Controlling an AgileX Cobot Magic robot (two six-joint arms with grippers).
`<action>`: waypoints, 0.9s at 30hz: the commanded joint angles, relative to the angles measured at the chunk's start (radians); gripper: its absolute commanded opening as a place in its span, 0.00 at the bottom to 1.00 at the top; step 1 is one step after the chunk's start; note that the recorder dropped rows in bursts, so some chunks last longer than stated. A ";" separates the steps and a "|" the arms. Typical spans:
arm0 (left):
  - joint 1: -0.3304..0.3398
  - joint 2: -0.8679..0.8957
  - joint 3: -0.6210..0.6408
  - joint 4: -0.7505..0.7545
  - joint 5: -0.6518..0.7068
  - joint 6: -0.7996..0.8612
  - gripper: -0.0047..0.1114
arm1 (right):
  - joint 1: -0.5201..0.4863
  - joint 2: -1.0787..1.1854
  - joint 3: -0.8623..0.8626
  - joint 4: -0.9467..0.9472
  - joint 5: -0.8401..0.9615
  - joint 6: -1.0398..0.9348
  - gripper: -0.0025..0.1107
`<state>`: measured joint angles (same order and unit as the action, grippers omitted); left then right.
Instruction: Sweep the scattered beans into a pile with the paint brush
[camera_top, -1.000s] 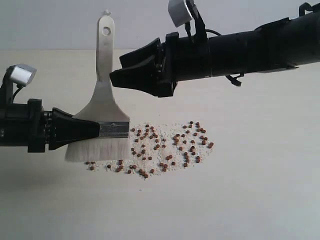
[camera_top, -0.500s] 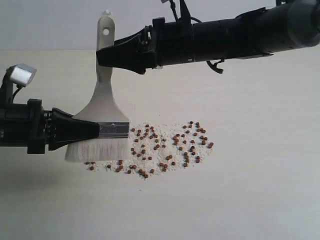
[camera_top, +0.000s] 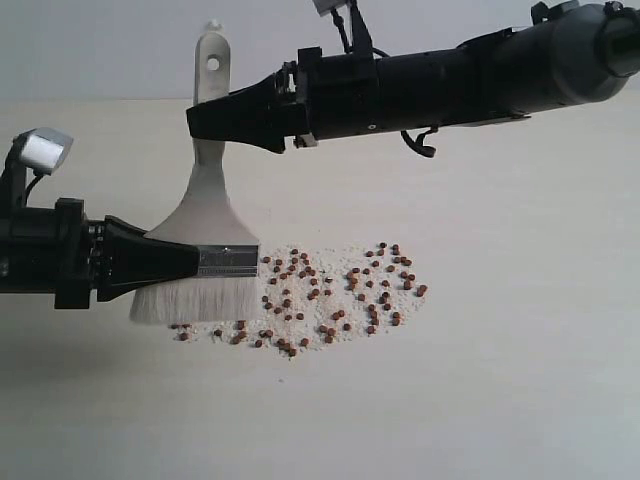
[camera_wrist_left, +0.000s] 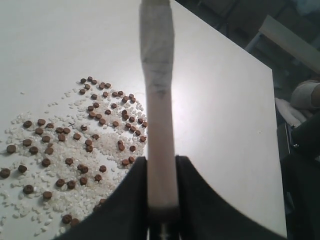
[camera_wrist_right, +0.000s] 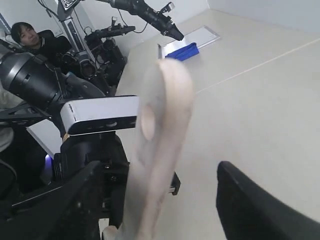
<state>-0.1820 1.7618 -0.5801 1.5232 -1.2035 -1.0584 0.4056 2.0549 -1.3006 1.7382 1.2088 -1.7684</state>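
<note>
The paint brush stands upright with its off-white bristles held above the table, at the left edge of the beans. My left gripper is shut on the silver ferrule; in the left wrist view its black jaws pinch the brush edge-on. The reddish-brown beans lie loosely spread over whitish crumbs in a wide patch, not a tight pile. My right gripper is open at the upper handle. In the right wrist view the handle with its hole rises between the spread jaws, closer to one finger.
The right arm spans the upper right of the exterior view. The table's far edge drops off beyond the brush. A person, other arms and a blue item sit past the table.
The right arm has moved left and a little up, bringing its open jaws around the brush's upper handle. The left gripper, the brush and the beans have stayed put.
</note>
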 joint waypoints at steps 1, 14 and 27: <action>0.002 0.003 -0.006 -0.012 -0.018 0.007 0.04 | 0.002 0.004 -0.011 0.006 0.012 -0.018 0.55; 0.002 0.003 -0.006 -0.016 -0.018 0.008 0.04 | 0.002 0.004 -0.016 0.006 0.012 -0.017 0.51; 0.002 0.003 -0.006 -0.016 -0.018 0.006 0.04 | 0.042 0.004 -0.053 0.006 -0.062 -0.006 0.51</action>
<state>-0.1820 1.7618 -0.5801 1.5212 -1.2035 -1.0553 0.4452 2.0598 -1.3472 1.7382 1.1668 -1.7742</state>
